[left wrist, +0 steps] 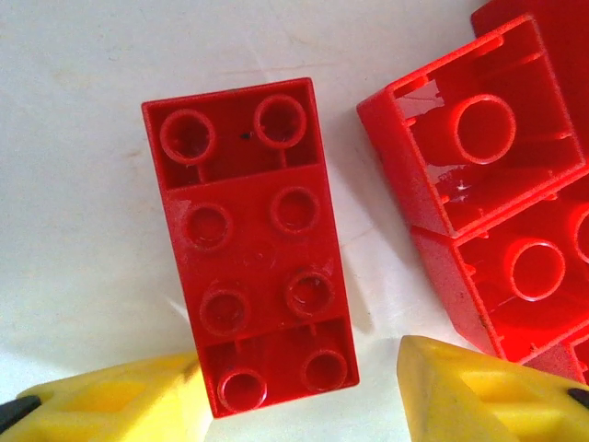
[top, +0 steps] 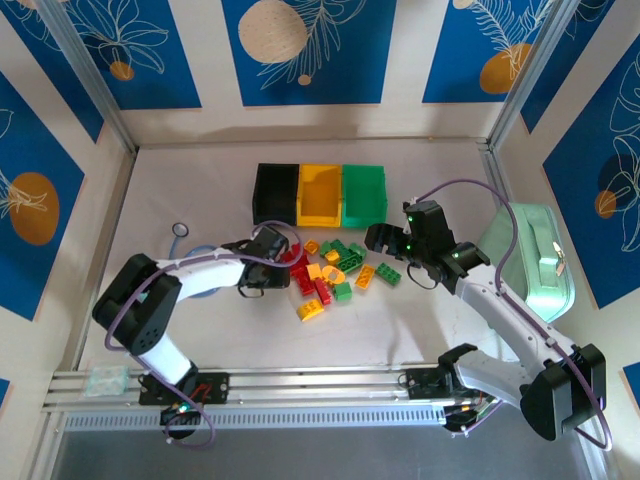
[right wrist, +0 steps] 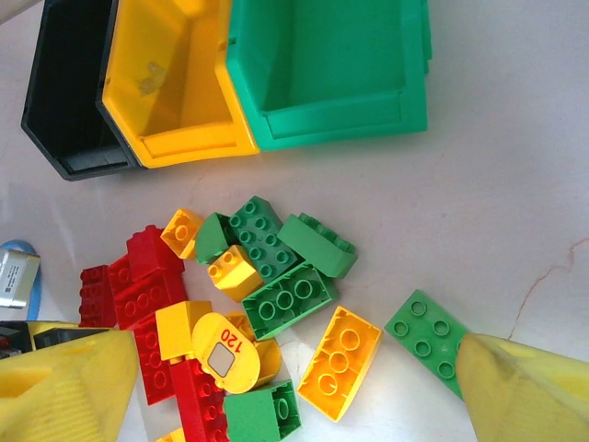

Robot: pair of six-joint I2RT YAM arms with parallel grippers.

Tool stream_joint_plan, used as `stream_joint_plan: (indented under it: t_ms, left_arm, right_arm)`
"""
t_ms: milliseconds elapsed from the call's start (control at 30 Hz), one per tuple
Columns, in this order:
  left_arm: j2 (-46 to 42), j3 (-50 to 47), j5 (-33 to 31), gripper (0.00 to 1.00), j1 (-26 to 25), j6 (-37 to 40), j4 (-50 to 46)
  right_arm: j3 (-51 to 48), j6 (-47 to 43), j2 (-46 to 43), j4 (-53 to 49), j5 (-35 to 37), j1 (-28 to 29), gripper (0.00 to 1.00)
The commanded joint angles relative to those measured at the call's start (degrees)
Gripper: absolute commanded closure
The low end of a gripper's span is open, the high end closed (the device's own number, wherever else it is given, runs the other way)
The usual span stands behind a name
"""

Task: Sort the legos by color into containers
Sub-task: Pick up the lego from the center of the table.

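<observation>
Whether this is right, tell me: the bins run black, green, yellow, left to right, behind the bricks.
The order is wrong. The top external view shows the black bin, the yellow bin, then the green bin, left to right, behind the bricks.

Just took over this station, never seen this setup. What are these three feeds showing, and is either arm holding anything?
Two robot arms at a table. The overhead view shows both; the other two are wrist cameras, each arm's yellow fingers at the bottom. Mixed legos lie in front of the black bin, yellow bin and green bin. The left gripper is open, straddling one end of a red brick on the table. The right gripper is open over the pile. Nothing is held.
</observation>
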Motion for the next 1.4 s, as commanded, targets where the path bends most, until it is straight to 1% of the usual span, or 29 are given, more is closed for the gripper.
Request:
stream_joint_plan:
  t_ms: [0, 300, 433, 533, 800, 1067, 1367]
  left_arm:
    - [3.57, 1.50, -2.85, 0.45, 0.13, 1.84, 4.70]
    - [4.81, 3.41, -5.20, 0.58, 0.12, 3.07, 2.99]
    - [4.99, 4.24, -6.00, 0.67, 0.12, 3.64, 2.07]
    - [4.46, 4.70, -6.57, 0.70, 0.15, 3.85, 1.21]
    - [0.67, 4.78, -7.95, 0.72, 0.12, 4.21, -0.08]
    - [-1.93, 7.35, -10.03, 0.73, 0.37, 5.92, -2.26]
    - [0.28, 15.49, -10.28, 0.73, 2.25, 9.58, -4.54]
  right_arm:
    - [0.44, 0.14, -1.30, -0.83, 1.20, 0.40, 0.10]
    - [-0.87, 0.53, -2.35, -0.43, 1.13, 0.35, 0.10]
    - [-1.14, 0.62, -2.55, -0.22, 0.88, 0.40, 0.10]
    - [-1.22, 0.71, -2.72, -0.24, 0.77, 0.38, 0.10]
    - [-1.95, 0.91, -3.16, 0.38, 0.78, 0.41, 0.10]
    - [-3.13, 1.23, -3.60, 0.81, 0.53, 0.36, 0.10]
    - [-4.92, 1.76, -5.16, 0.82, 0.09, 0.41, 0.10]
